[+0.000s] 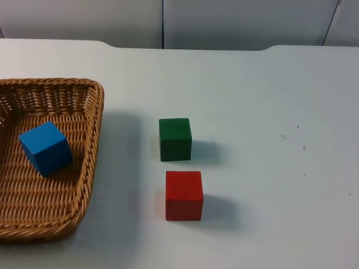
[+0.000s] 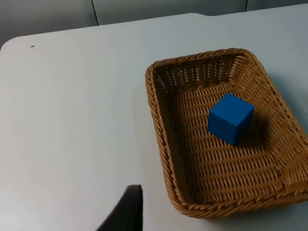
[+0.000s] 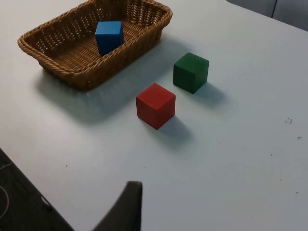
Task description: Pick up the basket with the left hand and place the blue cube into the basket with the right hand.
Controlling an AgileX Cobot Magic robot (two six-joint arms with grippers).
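Observation:
A woven wicker basket [image 1: 98, 112] sits on the white table at the left edge of the top view. The blue cube [image 1: 45, 147] lies tilted inside it, on the basket floor. From the left wrist view I look down on the basket [image 2: 156, 115] and the blue cube [image 2: 231, 118]; my left gripper [image 2: 127, 214] hangs above bare table beside the basket, apart from it. My right gripper [image 3: 127, 207] is high over the table, far from the basket [image 3: 120, 57] and the blue cube [image 3: 109, 36]. Neither gripper holds anything that I can see.
A green cube [image 1: 175, 139] stands right of the basket, with a red cube [image 1: 184, 195] just in front of it. Both also appear in the right wrist view, green cube [image 3: 191, 72] and red cube [image 3: 155, 105]. The grey partition wall [image 1: 224, 22] closes the far side.

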